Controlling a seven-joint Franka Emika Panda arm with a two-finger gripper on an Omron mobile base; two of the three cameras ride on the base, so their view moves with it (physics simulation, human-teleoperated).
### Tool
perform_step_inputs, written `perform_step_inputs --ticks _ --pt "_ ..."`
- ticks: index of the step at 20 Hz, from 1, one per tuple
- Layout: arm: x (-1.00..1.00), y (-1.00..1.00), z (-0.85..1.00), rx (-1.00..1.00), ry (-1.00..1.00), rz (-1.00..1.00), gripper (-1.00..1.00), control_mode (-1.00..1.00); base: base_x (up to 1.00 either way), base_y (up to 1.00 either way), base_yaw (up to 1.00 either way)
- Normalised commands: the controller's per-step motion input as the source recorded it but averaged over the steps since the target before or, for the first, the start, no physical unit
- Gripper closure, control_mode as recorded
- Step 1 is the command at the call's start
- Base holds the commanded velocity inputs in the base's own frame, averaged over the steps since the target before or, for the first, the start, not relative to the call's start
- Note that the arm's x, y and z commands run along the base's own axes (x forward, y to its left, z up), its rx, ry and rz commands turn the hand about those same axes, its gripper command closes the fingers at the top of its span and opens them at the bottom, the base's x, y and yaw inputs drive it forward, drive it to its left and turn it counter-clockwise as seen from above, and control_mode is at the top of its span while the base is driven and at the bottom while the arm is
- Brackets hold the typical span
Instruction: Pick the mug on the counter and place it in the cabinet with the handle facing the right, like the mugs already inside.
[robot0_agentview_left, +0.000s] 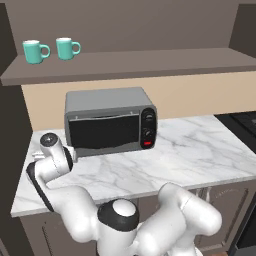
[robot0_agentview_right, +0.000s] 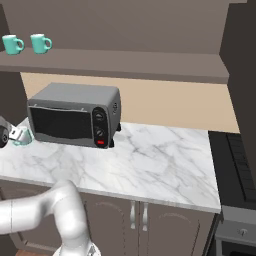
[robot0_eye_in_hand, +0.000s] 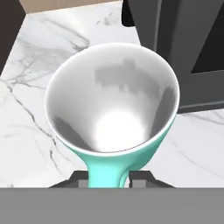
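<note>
**Desk:** Mug (robot0_eye_in_hand: 111, 105) first. Where does it sit, and has anything got hold of it?

**Photographer:** Mug on the marble worktop (robot0_eye_in_hand: 30, 127), far left end, just beside the toaster oven (robot0_eye_in_hand: 183, 48). In the hand view its white bowl gapes straight at the lens, and the teal handle runs down between the two fingertips of the gripper (robot0_eye_in_hand: 108, 178). The gripper is still open around that handle.

**Desk:** So the grasp isn't made yet. What does the lift call for?

**Photographer:** My reading: a handle grip lets a mug swing, so raise it straight and slowly, and clear the oven's corner before swinging anywhere. From the right base view the mug is a sliver of teal at the hand, tucked close to the oven's front left.

**Desk:** And further off?

**Photographer:** Up on the cabinet (robot0_agentview_left: 150, 65), two teal mugs (robot0_agentview_left: 36, 51) stand near the left end of the brown shelf, handles to the right. The shelf beside them, to their right, looks free. Since the gripper will hold the handle, the wrist will have to turn so the handle ends up pointing right before setting down, approaching from the front without clipping the neighbours
</note>
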Motion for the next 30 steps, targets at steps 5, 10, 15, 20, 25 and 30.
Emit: perform_step_inputs --ticks 5,10,15,20,25,30 --pt "-0.32 0.00 0.39 0.00 -0.13 0.04 1.00 -1.00 0.00 0.00 0.00" --pt "-0.39 0.00 0.52 0.03 -0.15 0.08 1.00 -1.00 0.00 0.00 0.00" --pt "-0.32 0.00 0.70 0.05 -0.14 0.07 1.00 -1.00 0.00 0.00 0.00" --pt "-0.31 0.00 0.63 0.03 -0.12 0.05 1.00 -1.00 0.00 0.00 0.00" --pt "-0.38 0.00 0.39 0.06 -0.06 0.01 1.00 -1.00 0.00 0.00 0.00" --pt "-0.54 -0.02 0.40 0.09 -0.05 0.00 1.00 -1.00 0.00 0.00 0.00"
